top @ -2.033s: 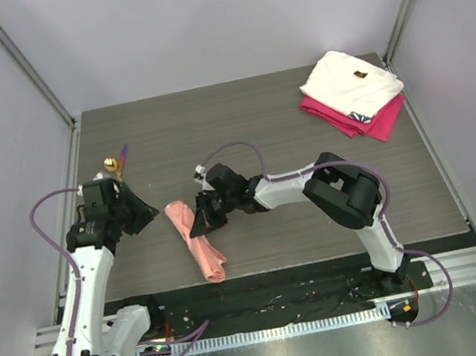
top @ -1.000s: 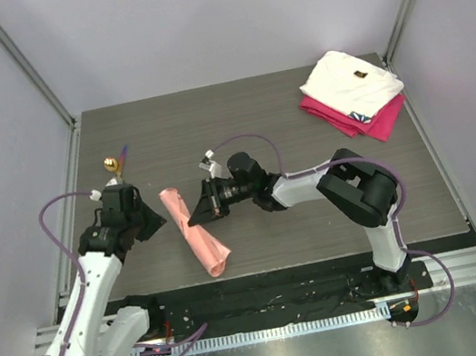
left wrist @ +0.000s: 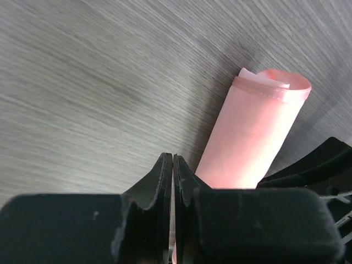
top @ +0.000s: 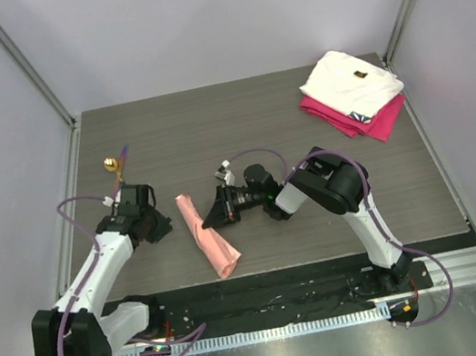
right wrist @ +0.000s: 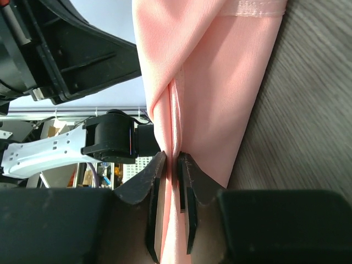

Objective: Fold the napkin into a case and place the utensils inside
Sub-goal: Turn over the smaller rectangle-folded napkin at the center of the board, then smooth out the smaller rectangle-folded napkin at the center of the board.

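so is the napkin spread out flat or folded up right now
Folded up: the napkin is a narrow strip with layers doubled over, its far end curled into an open tube.

The left arm reaches in from seven o'clock, its claw (left wrist: 172, 159) held low, jaws pressed together, pointing toward four. The right arm doubles back from five o'clock, its claw (right wrist: 176, 160) aimed toward nine, nipping a fold of the napkin (right wrist: 220, 82).

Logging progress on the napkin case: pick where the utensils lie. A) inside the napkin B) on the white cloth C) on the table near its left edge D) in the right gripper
C: the utensils lie on the table by its left edge, well apart from the folded napkin.
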